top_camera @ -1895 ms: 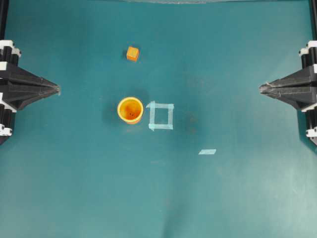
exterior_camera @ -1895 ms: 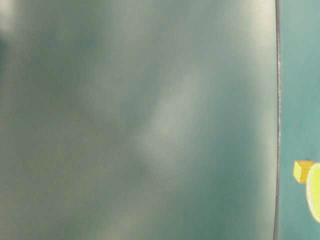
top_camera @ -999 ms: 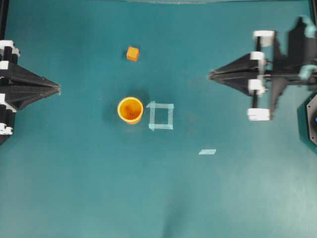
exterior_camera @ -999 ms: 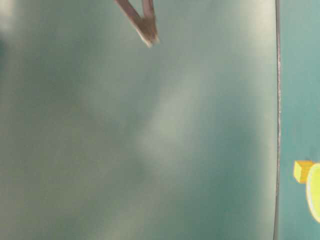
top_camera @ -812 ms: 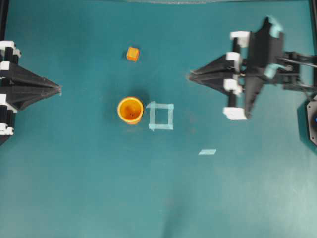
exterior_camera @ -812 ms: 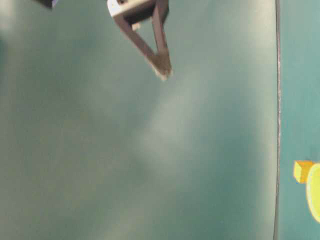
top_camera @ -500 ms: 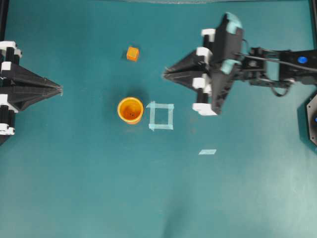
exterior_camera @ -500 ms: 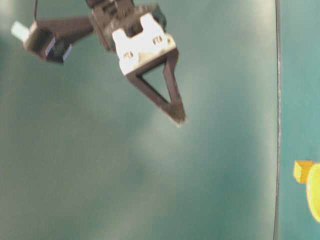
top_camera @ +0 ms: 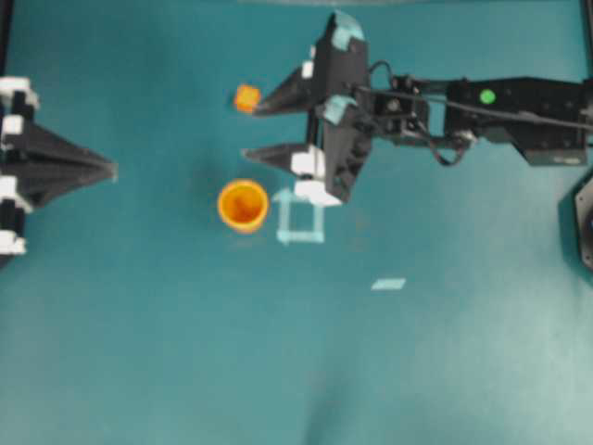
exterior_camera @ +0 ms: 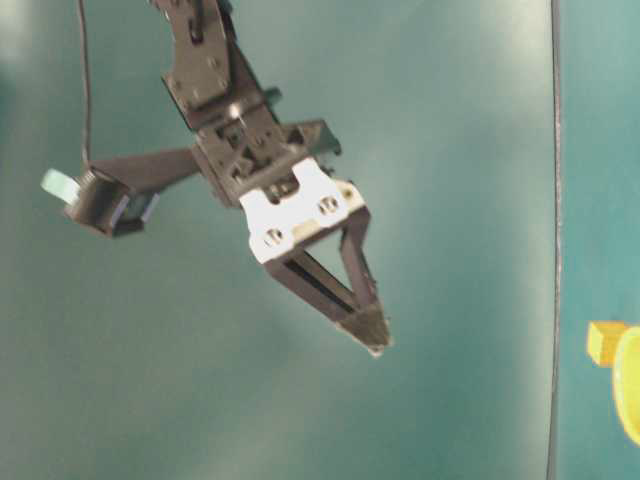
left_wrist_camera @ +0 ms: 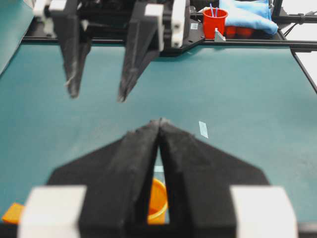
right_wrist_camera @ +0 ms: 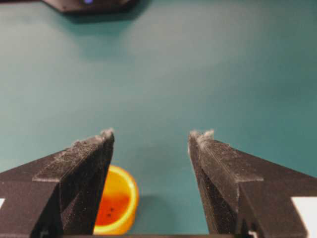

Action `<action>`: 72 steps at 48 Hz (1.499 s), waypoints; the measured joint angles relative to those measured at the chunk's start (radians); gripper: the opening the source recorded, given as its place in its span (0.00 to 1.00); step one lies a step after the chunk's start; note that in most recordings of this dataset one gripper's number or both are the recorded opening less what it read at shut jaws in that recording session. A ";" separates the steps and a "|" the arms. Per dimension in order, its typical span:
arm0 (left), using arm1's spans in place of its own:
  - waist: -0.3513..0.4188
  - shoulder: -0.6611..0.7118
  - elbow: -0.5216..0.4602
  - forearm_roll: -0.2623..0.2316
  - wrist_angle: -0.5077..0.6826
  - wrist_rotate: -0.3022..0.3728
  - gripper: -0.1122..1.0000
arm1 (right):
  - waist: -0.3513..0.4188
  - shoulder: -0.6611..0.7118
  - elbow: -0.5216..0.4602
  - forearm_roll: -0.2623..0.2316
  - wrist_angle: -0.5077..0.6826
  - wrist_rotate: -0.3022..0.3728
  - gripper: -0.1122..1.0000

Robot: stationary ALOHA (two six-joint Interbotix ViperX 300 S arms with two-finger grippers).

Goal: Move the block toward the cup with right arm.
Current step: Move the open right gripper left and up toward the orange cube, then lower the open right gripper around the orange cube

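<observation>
The small orange block (top_camera: 246,97) sits on the teal table at the far middle-left. The orange-yellow cup (top_camera: 243,205) stands upright nearer the front. My right gripper (top_camera: 252,133) is open and empty; its far fingertip lies just right of the block and its near fingertip above the cup's far side. In the right wrist view the jaws (right_wrist_camera: 156,134) stand wide apart, with the cup (right_wrist_camera: 116,201) low left and the block out of view. My left gripper (top_camera: 109,170) is shut and empty at the left edge. The left wrist view shows the cup (left_wrist_camera: 157,201) and the block (left_wrist_camera: 12,213).
A pale tape square (top_camera: 300,215) lies right of the cup, partly under the right gripper's body. A small tape strip (top_camera: 388,284) lies front right. A red cup (left_wrist_camera: 214,22) and blue cloth (left_wrist_camera: 247,12) sit beyond the table's edge.
My right arm has swung from the right edge leftward across the table to beside the block, and its jaws have gone from shut to open. The left arm, block and cup have not moved.
</observation>
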 measured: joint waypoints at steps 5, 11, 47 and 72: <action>0.002 0.000 0.000 0.000 0.002 0.000 0.17 | -0.028 0.026 -0.006 -0.002 0.006 0.002 0.66; 0.002 0.000 0.000 0.000 0.000 -0.002 0.17 | -0.061 0.061 -0.006 -0.002 0.008 0.002 0.66; 0.002 0.000 0.000 0.002 -0.003 -0.012 0.17 | -0.126 0.293 -0.074 -0.084 -0.008 0.000 0.66; 0.002 -0.002 0.000 0.000 -0.003 -0.015 0.17 | -0.146 0.379 -0.104 -0.140 -0.052 -0.003 0.66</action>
